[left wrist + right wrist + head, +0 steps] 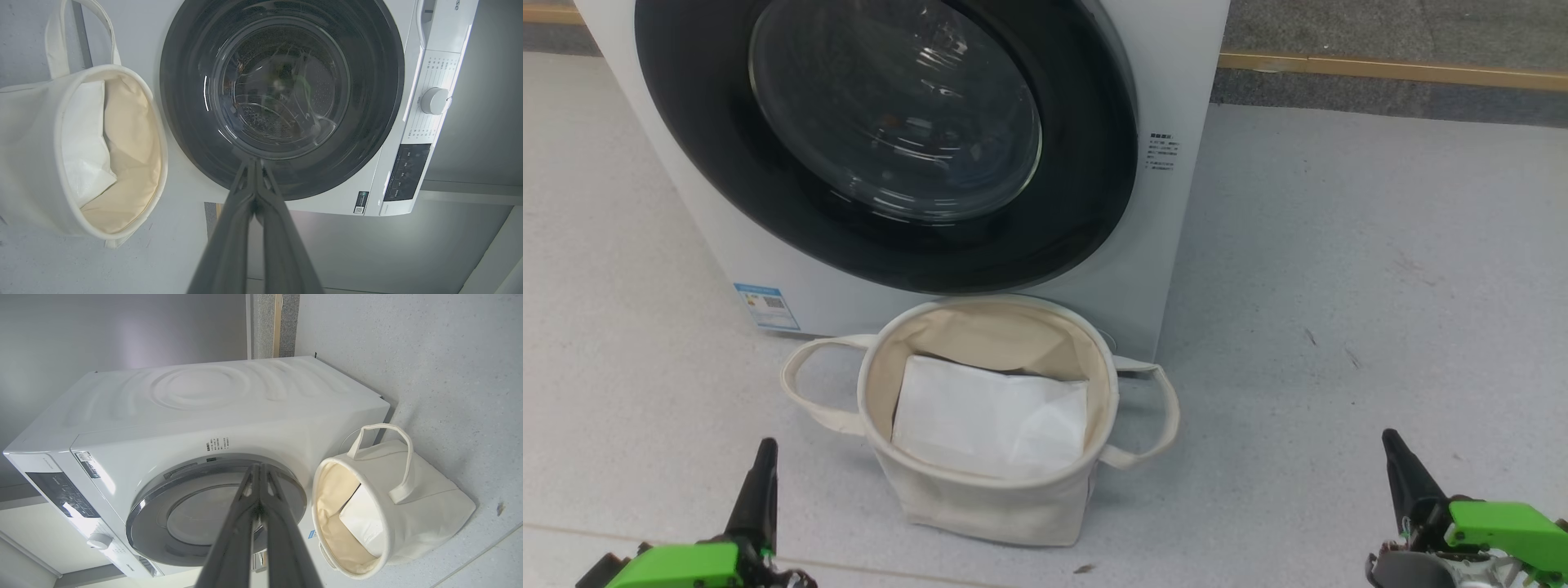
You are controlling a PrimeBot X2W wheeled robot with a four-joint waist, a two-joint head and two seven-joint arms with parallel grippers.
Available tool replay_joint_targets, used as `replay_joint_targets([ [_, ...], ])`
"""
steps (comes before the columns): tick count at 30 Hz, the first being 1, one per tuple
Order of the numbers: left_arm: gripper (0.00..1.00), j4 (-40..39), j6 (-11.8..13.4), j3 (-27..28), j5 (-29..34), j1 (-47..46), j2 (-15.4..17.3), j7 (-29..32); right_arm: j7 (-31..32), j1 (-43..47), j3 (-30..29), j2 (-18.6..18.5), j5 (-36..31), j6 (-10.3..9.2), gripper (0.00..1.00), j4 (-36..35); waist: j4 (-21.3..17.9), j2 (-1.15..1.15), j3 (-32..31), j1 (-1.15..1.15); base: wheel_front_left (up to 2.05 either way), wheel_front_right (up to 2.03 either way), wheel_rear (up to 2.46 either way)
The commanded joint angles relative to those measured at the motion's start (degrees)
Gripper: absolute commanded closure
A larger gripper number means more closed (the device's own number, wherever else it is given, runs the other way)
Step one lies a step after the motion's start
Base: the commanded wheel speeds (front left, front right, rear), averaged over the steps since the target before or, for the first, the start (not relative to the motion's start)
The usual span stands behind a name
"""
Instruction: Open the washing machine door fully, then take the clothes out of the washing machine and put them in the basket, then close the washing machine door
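Head view shows the left gripper (765, 457) and the right gripper (1395, 456) low and near, jaws pressed shut, holding nothing. Ahead between them the basket (1001, 513) stands mouth-up just under the washing machine door (1086, 204), likely placed to catch unloaded clothes. The door is closed.

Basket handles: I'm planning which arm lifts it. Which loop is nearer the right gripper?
The right-hand loop, toward the right gripper; the other loop lies by the blue energy label, toward the left gripper.
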Motion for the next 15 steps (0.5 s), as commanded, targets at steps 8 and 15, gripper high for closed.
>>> replay_joint_targets([
  [8,1.0,-1.54,-0.41,1.9,-0.16,-1.38,0.3,0.44,0.41,-2.28,1.17,-0.34,-0.17,0.17,1.0,-1.77,0.0,0.0,0.0,0.0,0.0,0.0,0.0],
  [15,1.0,-1.54,-0.41,1.9,-0.16,-1.38,0.3,0.44,0.41,-2.28,1.17,-0.34,-0.17,0.17,1.0,-1.77,0.0,0.0,0.0,0.0,0.0,0.0,0.0],
])
